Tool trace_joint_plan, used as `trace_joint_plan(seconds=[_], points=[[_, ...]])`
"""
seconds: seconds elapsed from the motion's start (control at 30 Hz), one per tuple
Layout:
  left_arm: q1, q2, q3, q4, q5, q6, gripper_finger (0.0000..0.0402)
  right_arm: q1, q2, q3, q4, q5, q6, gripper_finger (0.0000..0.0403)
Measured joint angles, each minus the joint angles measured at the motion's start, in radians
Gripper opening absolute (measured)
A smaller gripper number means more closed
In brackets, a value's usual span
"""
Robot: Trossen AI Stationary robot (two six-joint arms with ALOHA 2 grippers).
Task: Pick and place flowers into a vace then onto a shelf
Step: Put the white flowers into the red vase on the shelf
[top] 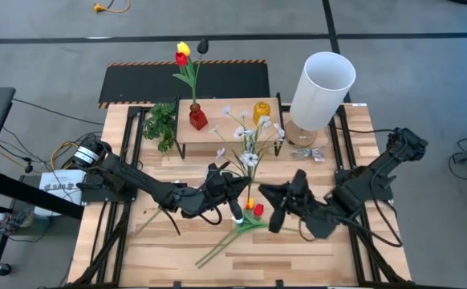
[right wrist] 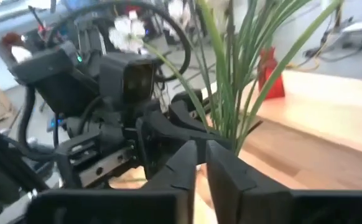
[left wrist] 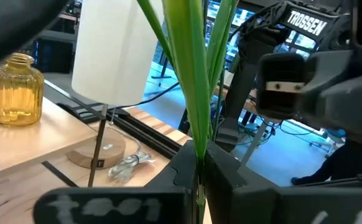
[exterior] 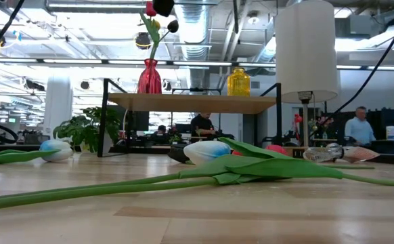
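My left gripper [top: 235, 186] is over the table's middle, shut on a spray of small white blossoms [top: 248, 138] whose heads reach toward the shelf [top: 225, 132]. My right gripper [top: 265, 194] faces it from the right; its fingers [right wrist: 184, 163] stand a narrow gap apart with nothing between them, just short of the green stems [right wrist: 234, 118]. A red vase [top: 197, 119] holding red and yellow tulips [top: 183, 54] and a bare yellow vase [top: 261, 112] stand on the shelf. Several tulips [top: 245, 213] lie flat on the table below the grippers. My left gripper pinches the spray's bundle of green stems and leaves [left wrist: 198, 149] between its two fingers, low on the stems. The fingers come level from the table's left and lie across the stems. The stems rise out of the hold toward the blossoms.
A white-shaded lamp [top: 322, 84] stands at the far right beside the shelf, with a bundled clear cord [top: 306, 152] at its foot. A bushy green leaf sprig [top: 161, 124] lies left of the shelf. A white tulip head [exterior: 207, 150] and long stem [exterior: 102, 190] lie toward the near edge.
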Motion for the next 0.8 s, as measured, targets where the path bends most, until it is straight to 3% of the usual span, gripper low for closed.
trace_joint_plan(seconds=[0.2, 0.47, 0.6, 0.8], points=[[0.0, 0.0, 0.0, 0.0, 0.0, -0.006, 0.0, -0.067, 0.0, 0.0, 0.0, -0.104, 0.002, 0.0124], [0.0, 0.0, 0.0, -0.001, 0.029, -0.007, 0.0, -0.104, 0.0, 0.0, -0.007, -0.105, 0.027, 0.0229], [0.0, 0.0, 0.0, -0.001, 0.069, -0.008, 0.0, -0.129, 0.0, 0.0, -0.007, -0.104, 0.027, 0.0249], [0.0, 0.0, 0.0, 0.0, 0.109, -0.008, 0.0, -0.161, 0.0, 0.0, -0.007, -0.118, 0.026, 0.0238]])
